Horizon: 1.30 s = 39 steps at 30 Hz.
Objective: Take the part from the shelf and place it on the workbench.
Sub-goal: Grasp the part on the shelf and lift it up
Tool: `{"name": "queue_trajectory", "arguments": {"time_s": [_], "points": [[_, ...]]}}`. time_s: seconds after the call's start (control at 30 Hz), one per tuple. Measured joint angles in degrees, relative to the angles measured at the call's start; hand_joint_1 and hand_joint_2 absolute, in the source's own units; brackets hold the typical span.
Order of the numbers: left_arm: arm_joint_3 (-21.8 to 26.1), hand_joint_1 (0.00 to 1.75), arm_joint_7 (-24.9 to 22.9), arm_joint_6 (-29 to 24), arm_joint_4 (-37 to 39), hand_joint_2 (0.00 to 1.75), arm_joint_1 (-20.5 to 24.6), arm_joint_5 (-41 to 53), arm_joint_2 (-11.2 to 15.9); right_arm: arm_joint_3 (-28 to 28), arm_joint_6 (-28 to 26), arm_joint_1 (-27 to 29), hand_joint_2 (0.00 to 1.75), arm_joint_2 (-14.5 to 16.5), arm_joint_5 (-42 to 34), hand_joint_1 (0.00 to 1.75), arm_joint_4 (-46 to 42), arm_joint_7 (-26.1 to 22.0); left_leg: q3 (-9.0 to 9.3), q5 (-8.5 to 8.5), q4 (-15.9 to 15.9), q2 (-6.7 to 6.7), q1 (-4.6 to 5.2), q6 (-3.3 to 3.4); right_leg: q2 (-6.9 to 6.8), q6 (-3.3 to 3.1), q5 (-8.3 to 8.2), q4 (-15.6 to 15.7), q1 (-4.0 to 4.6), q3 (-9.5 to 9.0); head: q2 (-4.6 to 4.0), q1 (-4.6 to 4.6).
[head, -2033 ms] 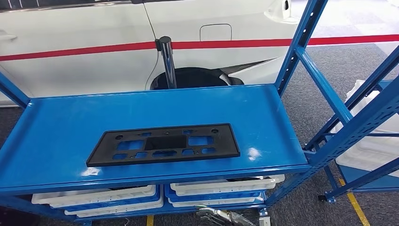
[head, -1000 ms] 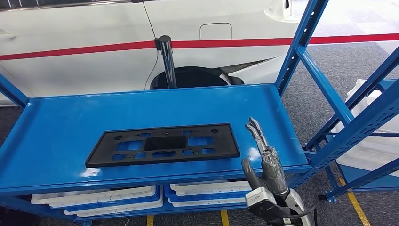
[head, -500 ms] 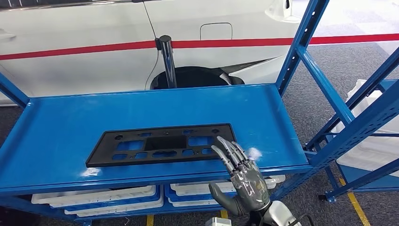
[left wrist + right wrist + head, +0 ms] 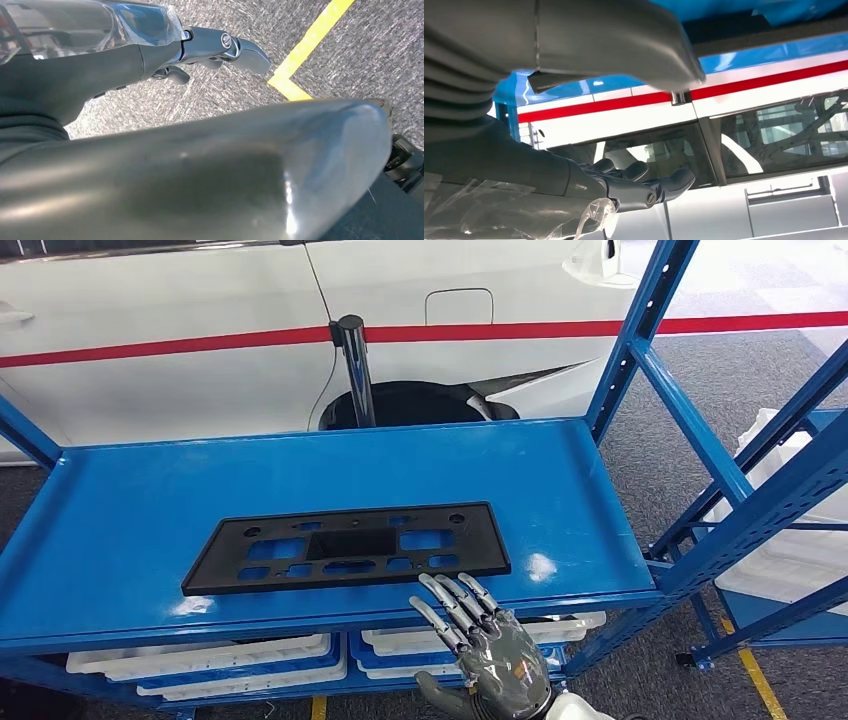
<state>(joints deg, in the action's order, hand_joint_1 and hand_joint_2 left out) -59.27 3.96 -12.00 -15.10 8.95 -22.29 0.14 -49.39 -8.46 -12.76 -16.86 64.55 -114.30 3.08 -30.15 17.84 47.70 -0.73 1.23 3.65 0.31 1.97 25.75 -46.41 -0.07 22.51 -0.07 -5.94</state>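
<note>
The part (image 4: 350,545) is a flat black plate with several cut-outs, lying on the blue shelf (image 4: 300,465) near its front edge. My right hand (image 4: 480,650) is held in front of the shelf's front lip, just below the plate's right half, palm away and fingers spread, holding nothing and not touching the plate. In the right wrist view its fingers (image 4: 644,182) are stretched out with the shelf's blue top above them in the upside-down picture. My left hand (image 4: 150,55) hangs over the grey floor, fingers (image 4: 235,47) extended and holding nothing.
Blue uprights (image 4: 640,330) frame the shelf on the right. White trays (image 4: 200,655) sit on the level below. A black post (image 4: 355,370) with a red belt and a white car (image 4: 200,300) stand behind. More white bins (image 4: 790,550) sit on the rack at right.
My right hand rose into view at the shelf's right front, then moved left and down along the front edge to below the plate's right half. The plate has not moved.
</note>
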Motion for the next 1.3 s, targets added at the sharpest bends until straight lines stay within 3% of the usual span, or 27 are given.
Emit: {"name": "queue_trajectory", "arguments": {"time_s": [0.83,1.3], "points": [[-0.23,0.0,-1.17,0.72,-0.01,0.0,0.76,1.76,-0.1,-1.84,1.22,-4.06,1.75,-0.39,5.74,0.0,5.37,3.61,0.0,0.0,0.0,0.0,0.0,0.0,0.0,0.0,-0.01,0.0,0.0,-0.01,0.0,0.0],[-0.32,0.0,-1.55,1.02,-0.01,0.0,0.84,2.37,-0.14,-3.71,1.97,-7.02,1.75,1.74,5.72,0.0,8.17,3.37,0.0,-0.01,0.0,0.0,-0.01,-0.01,0.0,0.0,-0.01,-0.01,0.01,-0.01,0.0,0.0]]}}
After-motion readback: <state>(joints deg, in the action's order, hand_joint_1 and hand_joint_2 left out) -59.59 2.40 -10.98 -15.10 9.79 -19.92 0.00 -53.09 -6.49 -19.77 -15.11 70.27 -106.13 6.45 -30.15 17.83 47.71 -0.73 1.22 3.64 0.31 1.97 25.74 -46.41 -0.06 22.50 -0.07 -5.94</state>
